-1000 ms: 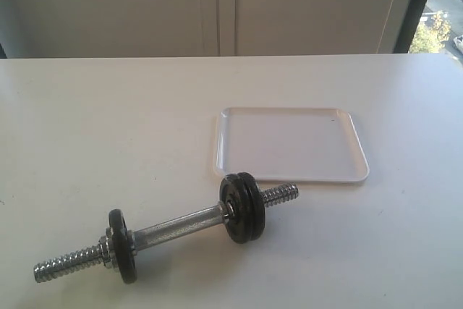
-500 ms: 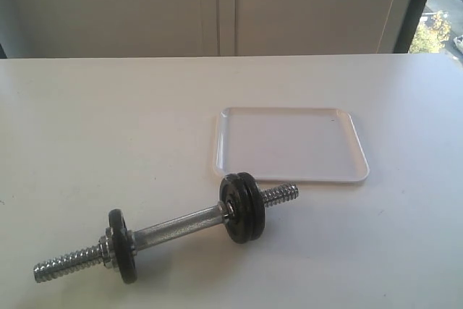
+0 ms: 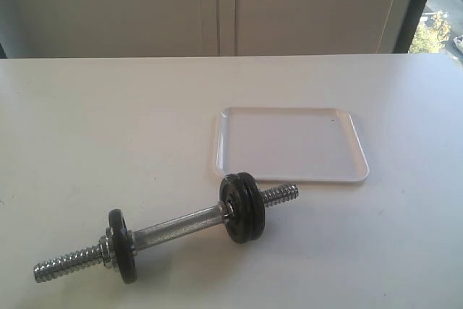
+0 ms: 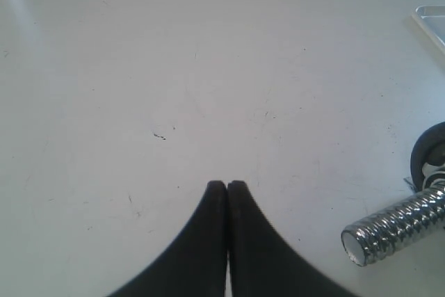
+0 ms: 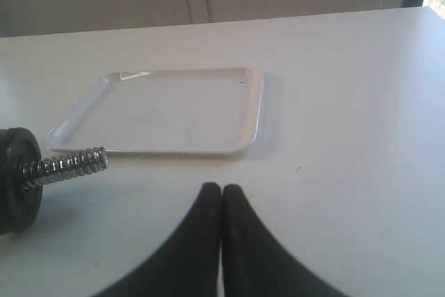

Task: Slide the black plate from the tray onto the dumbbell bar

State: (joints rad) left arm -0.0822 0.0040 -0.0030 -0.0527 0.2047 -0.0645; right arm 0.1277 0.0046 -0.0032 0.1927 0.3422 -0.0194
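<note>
Diagonally, threaded chrome dumbbell bar (image 3: 181,226), round black plate (image 3: 244,209), white tray (image 3: 289,142)

My left gripper (image 4: 227,186) is two smooth matte black fingers (image 4: 198,248), broad at the base and curving inward to narrow, rounded tips. My right gripper (image 5: 221,188) looks alike: plain black, same tapering shape.

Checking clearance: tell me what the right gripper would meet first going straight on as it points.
The right gripper would probably meet the tray rim first, though its height is unclear.
</note>
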